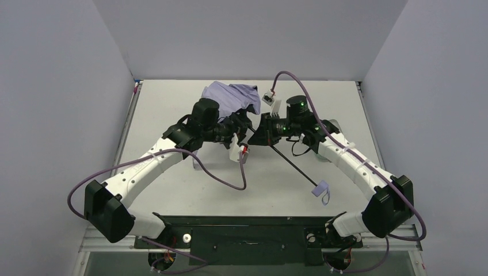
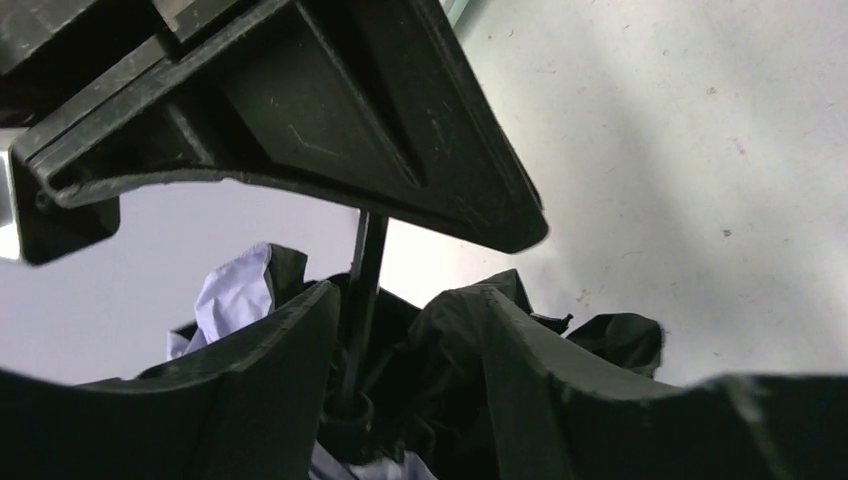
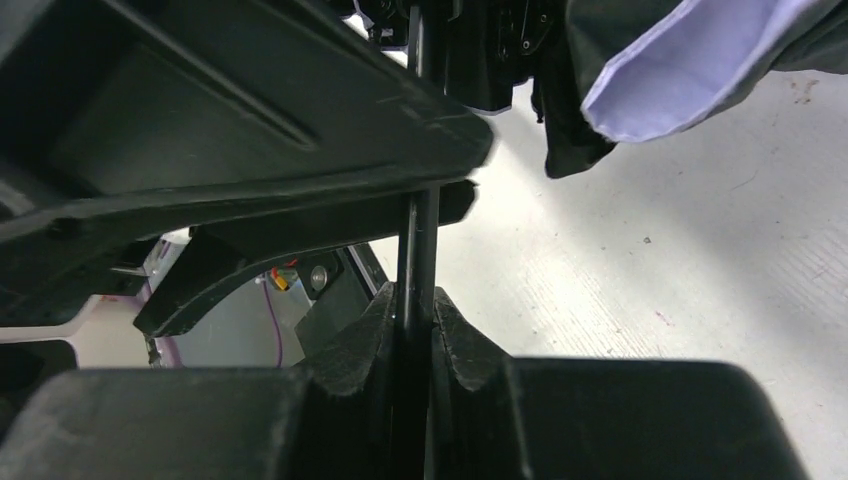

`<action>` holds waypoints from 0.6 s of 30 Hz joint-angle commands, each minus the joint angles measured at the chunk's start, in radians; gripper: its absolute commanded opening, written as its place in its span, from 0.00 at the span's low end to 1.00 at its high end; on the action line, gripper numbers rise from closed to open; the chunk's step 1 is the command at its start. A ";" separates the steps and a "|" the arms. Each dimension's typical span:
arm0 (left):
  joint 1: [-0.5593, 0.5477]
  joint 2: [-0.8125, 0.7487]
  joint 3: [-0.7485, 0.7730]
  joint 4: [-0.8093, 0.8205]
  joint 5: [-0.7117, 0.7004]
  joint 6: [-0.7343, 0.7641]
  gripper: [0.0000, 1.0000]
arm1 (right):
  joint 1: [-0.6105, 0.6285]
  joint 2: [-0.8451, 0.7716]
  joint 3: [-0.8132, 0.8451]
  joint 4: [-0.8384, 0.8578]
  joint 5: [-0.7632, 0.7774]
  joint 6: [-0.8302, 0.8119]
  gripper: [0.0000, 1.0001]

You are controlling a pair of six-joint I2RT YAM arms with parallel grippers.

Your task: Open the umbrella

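Note:
The umbrella is held half collapsed above the white table (image 1: 172,103). Its crumpled lavender canopy (image 1: 225,93) is at the far middle. The thin black shaft (image 1: 290,163) runs from it toward the near right, ending at the lavender handle (image 1: 320,188) with its loop. My right gripper (image 1: 260,131) is shut on the shaft (image 3: 420,235), pinched between its pads (image 3: 455,335). My left gripper (image 1: 246,123) is at the canopy's base. Its fingers (image 2: 260,370) straddle the shaft (image 2: 368,255) and close on the black runner (image 2: 345,420) and bunched black lining (image 2: 450,340). The two grippers nearly touch.
Grey walls close in the table on the left, back and right. A black base rail (image 1: 247,233) runs along the near edge. Purple cables (image 1: 218,178) loop from both arms over the table. The lavender fabric's edge (image 3: 680,60) hangs above the right gripper.

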 commanded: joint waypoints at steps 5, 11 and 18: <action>-0.015 0.017 -0.043 0.085 -0.050 0.035 0.31 | 0.027 -0.006 0.053 0.077 -0.045 -0.037 0.00; -0.016 -0.001 -0.113 0.185 -0.025 -0.010 0.00 | 0.028 0.002 0.059 0.106 -0.037 -0.026 0.00; 0.010 -0.035 -0.149 0.198 0.030 -0.057 0.00 | 0.025 -0.012 0.112 0.116 0.040 -0.060 0.26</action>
